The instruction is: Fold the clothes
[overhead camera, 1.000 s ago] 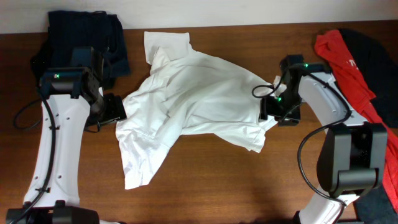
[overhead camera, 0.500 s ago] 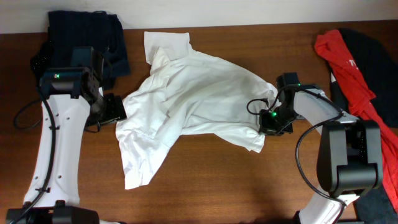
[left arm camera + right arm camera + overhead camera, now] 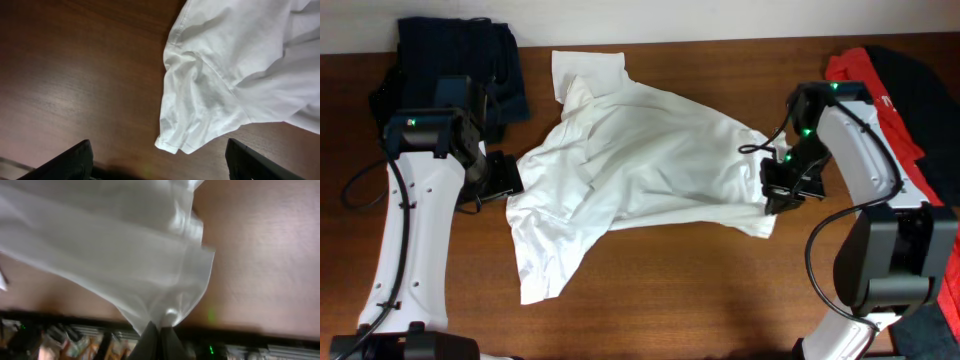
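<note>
**White T-shirt at the spreading stage, overhead and wrist views.** The white T-shirt (image 3: 640,160) lies crumpled and skewed across the middle of the table (image 3: 700,300). One sleeve (image 3: 585,72) is turned toward the far edge and a long flap (image 3: 545,265) trails toward the near edge. No clean fold shows, so the work appears to be at the flattening step, with every fold left to make.

The right gripper (image 3: 782,190) has its jaws clenched on the shirt's right-hand hem corner. In the right wrist view the cloth rises in a smooth sheet from the closed fingers (image 3: 150,342). The left gripper (image 3: 505,175) sits just beside the shirt's left edge with jaws released. In the left wrist view its fingers (image 3: 75,160) stand wide apart, and a sleeve tip lies on the wood just ahead of the gap, ungripped.

A navy garment (image 3: 470,55) sits at the far left corner; whether it is folded cannot be told. A red garment (image 3: 860,90) and a black garment (image 3: 920,90) are heaped at the right edge and look untouched.

Open room is broadest along the near side — bare wood runs the full width in front of the shirt. To the right, the red heap lies near the right gripper and likely limits any further outward pull. The upturned sleeve is close to the far edge, and the navy garment crowds the left arm from behind.
</note>
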Controlling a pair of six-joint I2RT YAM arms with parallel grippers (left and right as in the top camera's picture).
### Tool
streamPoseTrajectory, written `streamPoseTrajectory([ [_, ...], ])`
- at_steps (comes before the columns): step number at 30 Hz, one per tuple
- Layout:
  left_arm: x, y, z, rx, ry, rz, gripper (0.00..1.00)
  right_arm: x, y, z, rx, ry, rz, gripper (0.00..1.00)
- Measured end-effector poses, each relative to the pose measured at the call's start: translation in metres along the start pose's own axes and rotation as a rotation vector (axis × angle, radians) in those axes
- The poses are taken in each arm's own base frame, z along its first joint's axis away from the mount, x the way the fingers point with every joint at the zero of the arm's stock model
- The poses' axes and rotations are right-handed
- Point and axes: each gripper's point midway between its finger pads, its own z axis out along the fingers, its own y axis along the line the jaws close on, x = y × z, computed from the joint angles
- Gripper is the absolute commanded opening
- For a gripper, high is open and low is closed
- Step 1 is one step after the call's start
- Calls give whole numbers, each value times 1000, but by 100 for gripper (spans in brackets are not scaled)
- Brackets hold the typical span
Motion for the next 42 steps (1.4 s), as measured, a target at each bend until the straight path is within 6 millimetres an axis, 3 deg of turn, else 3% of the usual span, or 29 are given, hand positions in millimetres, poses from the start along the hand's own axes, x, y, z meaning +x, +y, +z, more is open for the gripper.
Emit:
streamPoseTrajectory([
  [2,0,0,0,0,-1,0,84,17,-7,-1,40,68,16,4],
  [5,0,0,0,0,-1,0,84,22,-10,-4,59,74,28,4],
  [10,0,0,0,0,-1,0,84,48,-21,-51,47,-152,64,4],
  [12,0,0,0,0,0,0,84,58,-39,-58,26,-190,129,4],
  [17,0,0,0,0,-1,-1,85,83,-115,-40,-81,-133,446,4],
  [18,-3,-1,0,3,-10,-2,85,89,-133,-41,-112,-144,532,10],
  [19,-4,-1,0,5,-15,-2,85,91,-139,-42,-125,-150,560,23],
  [20,-5,-2,0,7,-20,-4,85,93,-144,-43,-146,-159,593,72],
  [21,-11,-6,0,27,-43,-6,85,94,-147,-43,-153,-163,598,93],
  [22,-16,-12,-1,62,-63,5,82,94,-147,-44,-154,-165,602,99],
  [24,-30,-33,-4,171,-114,52,63,93,-142,-44,-153,-163,582,99],
  [25,-33,-43,-6,215,-127,72,44,91,-139,-44,-149,-163,562,99],
  [27,-34,-56,-2,257,-117,108,22,86,-128,-44,-145,-166,514,99],
  [30,-31,-86,31,273,-18,178,1,64,-103,-46,-161,-219,406,99],
  [31,-30,-94,45,269,16,197,1,60,-95,-47,-169,-228,375,99],
  [32,-31,-100,55,267,33,208,24,55,-88,-47,-172,-239,348,99],
  [33,-34,-108,71,266,51,215,61,50,-79,-47,-177,-250,311,99],
  [36,-38,-119,98,265,80,237,97,46,-59,-45,-171,-250,234,99],
  [42,-29,-132,160,276,192,374,99,45,-45,-43,-164,-246,181,99],
])
